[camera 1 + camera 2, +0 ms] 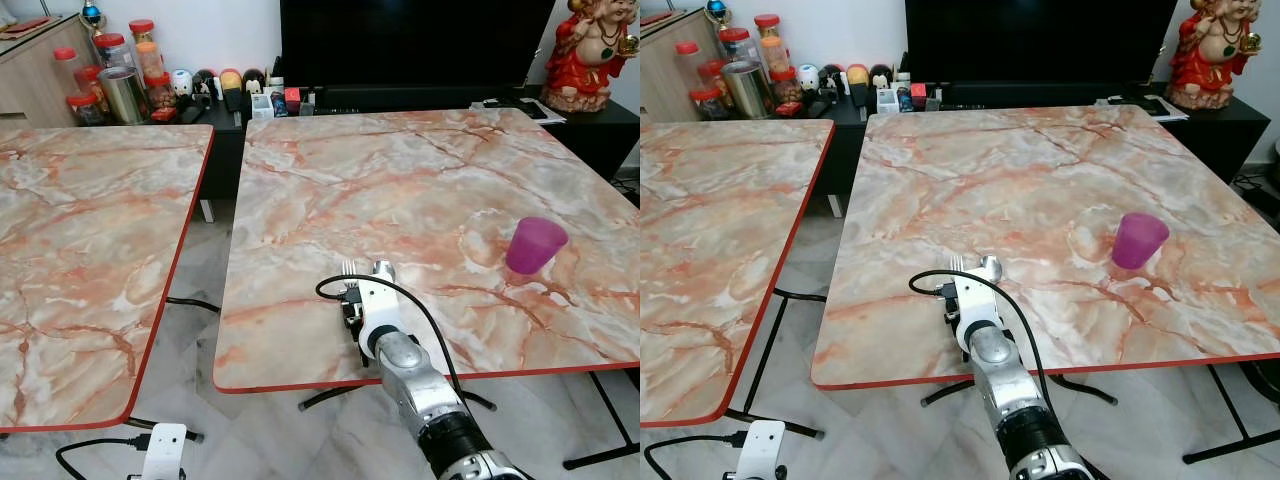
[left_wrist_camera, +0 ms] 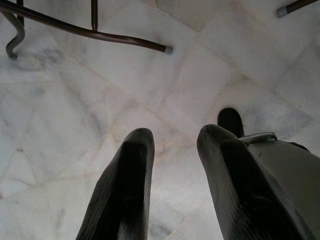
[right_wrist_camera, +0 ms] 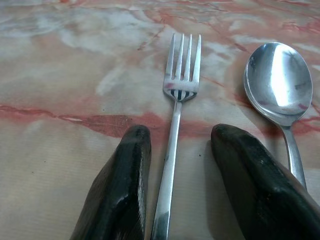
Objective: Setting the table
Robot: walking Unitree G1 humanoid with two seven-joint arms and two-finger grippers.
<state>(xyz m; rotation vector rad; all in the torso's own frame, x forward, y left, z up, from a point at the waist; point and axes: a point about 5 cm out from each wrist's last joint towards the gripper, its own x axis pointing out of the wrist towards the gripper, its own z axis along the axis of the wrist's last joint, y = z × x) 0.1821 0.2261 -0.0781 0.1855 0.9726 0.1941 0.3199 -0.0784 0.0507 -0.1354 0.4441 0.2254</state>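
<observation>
Fork [image 3: 176, 120] lies flat near the table's [image 1: 420, 190] front edge, spoon [image 3: 278, 82] just beside it, cup [image 1: 535, 245] well apart. Right gripper [image 3: 175, 165] straddles the handle, fingers spread; the cutlery step seems underway, and next it likely withdraws. Left gripper [image 2: 175, 165] hangs spread, idle.

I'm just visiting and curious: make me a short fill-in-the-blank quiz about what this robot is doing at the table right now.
1. The right gripper has its open fingers on either side of the handle of a ____.
2. Beside the fork lies a shiny ____.
3. The cup farther right on the marble-patterned table is coloured ____.
4. The left gripper hangs above the ____.

Missing words: fork; spoon; purple; floor
</observation>
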